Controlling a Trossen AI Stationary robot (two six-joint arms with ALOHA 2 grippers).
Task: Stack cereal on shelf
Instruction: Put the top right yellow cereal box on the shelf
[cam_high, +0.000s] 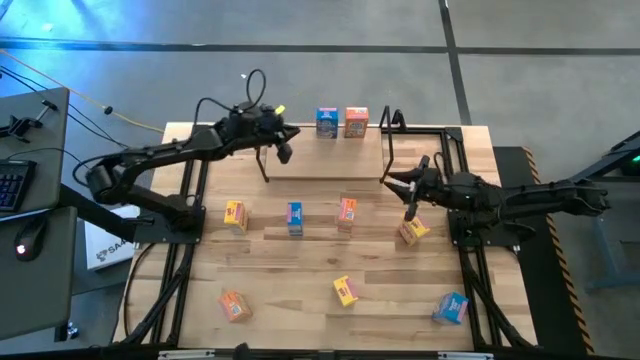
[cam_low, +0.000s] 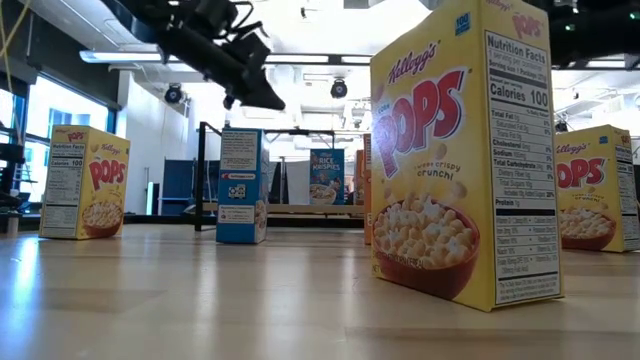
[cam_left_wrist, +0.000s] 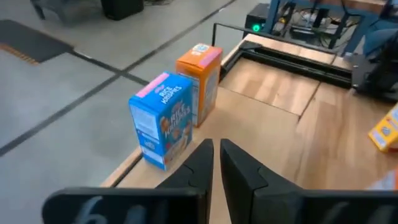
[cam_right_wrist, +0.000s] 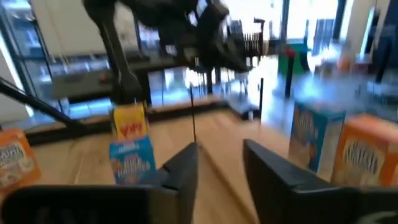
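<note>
On my pale wood counter stand yellow cereal boxes. A blue box sits beside an orange one. My tools are black.

From down at counter level, the nearest yellow cereal box reads "Kellogg's", "Corn POPS" and "sweet crispy crunch" on its front. Its side panel carries "Nutrition Facts" and "Calories 100", and the front has a "100" badge near the top corner. The yellow box at the far left shows "POPS" on its front and a nutrition panel too small to read. Another yellow box at the right edge also shows "POPS". Farther back, a blue box says "Rice Krispies". The blue box on the shelf, seen from the left wrist, reads "Rice Krispies" too.
</note>
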